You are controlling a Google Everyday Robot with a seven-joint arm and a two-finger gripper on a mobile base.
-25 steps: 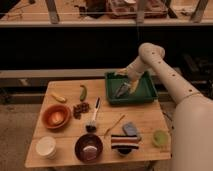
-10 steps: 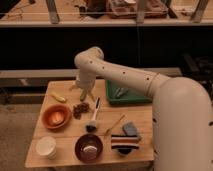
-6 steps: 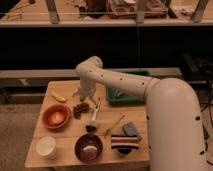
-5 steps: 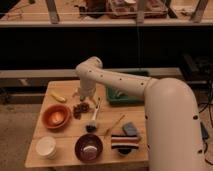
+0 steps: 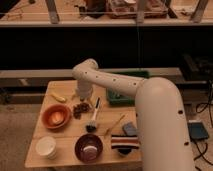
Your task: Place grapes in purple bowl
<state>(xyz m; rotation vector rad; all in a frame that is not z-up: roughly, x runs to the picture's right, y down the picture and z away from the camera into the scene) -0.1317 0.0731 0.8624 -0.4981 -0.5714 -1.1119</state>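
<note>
Pincer [image 5: 81,100] is low over the left-centre of the desk [image 5: 67,135], directly above the grapes [image 5: 81,109]; contact cannot be determined. The grapes lie on the desk just right of the orange bowl [image 5: 56,116]. The purple bowl [image 5: 89,147], pale at its bottom, stands near the front edge, apart from the grapes. A white cup [image 5: 46,147] is to its left and a striped bowl [image 5: 124,142] to its right. A green tray [image 5: 120,96] sits partly behind the arm.

arm: off-wht, smooth, rnd | sm dark dots | gripper [image 5: 82,98] over table [image 5: 67,133]
</note>
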